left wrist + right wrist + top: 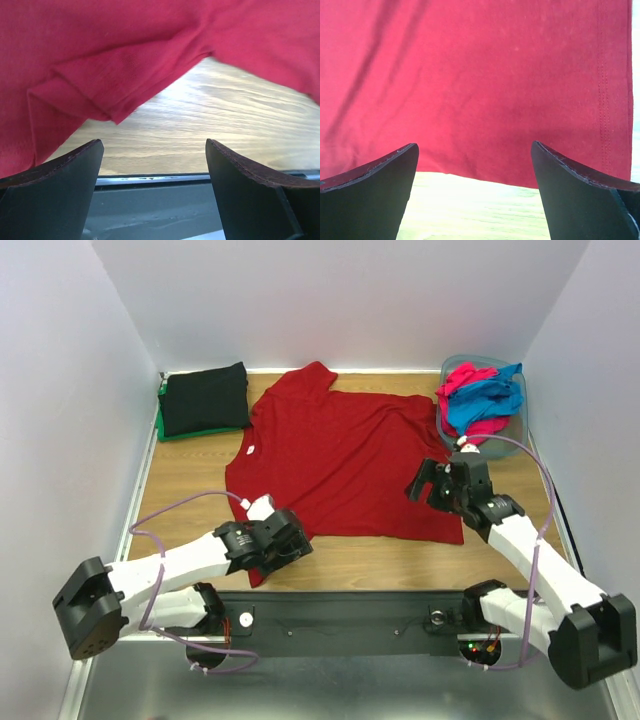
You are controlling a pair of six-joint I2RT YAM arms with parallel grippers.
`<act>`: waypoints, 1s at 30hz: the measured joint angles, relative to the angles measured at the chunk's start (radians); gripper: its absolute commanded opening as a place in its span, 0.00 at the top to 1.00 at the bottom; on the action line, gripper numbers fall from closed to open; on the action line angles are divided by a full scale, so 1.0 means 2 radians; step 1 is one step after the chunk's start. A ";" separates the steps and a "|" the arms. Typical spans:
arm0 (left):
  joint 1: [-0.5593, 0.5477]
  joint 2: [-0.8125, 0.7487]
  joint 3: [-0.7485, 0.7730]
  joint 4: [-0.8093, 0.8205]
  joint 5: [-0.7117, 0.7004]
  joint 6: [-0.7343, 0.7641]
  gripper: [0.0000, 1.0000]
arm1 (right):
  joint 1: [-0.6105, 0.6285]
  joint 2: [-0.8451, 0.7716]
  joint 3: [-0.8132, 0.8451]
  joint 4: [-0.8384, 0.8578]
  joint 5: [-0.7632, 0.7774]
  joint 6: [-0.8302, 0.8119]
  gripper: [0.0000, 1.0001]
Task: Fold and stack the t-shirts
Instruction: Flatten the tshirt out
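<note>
a dark red soft cloth t-shirt (345, 465) lies spread flat on the wooden bench (180, 480). left fingers (50, 195) and right fingers (580, 195), both released and empty, hover by its near sleeve and over the cloth near its hem. a shallow pinch could slip off, skewing the fold.

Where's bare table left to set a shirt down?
There is bare wood left of the red t-shirt, nearer than the black folded shirt. A thin strip runs along the near edge. Far right is crowded by the tub.
</note>
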 measured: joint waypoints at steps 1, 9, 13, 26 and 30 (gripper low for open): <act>-0.004 0.006 0.000 -0.002 -0.002 -0.007 0.06 | 0.000 -0.010 -0.003 0.000 0.001 0.003 0.00; -0.014 0.054 -0.005 -0.008 -0.032 -0.061 0.21 | 0.000 -0.010 -0.006 0.006 0.004 0.020 0.00; -0.014 0.071 -0.003 -0.006 -0.041 -0.072 0.29 | 0.000 -0.009 -0.006 0.006 0.007 0.024 0.00; -0.014 0.127 0.018 0.009 -0.058 -0.086 1.00 | 0.000 -0.025 -0.021 0.003 0.021 0.026 0.00; -0.014 0.134 0.023 0.014 -0.058 -0.082 1.00 | 0.000 -0.028 -0.023 0.002 0.024 0.026 0.00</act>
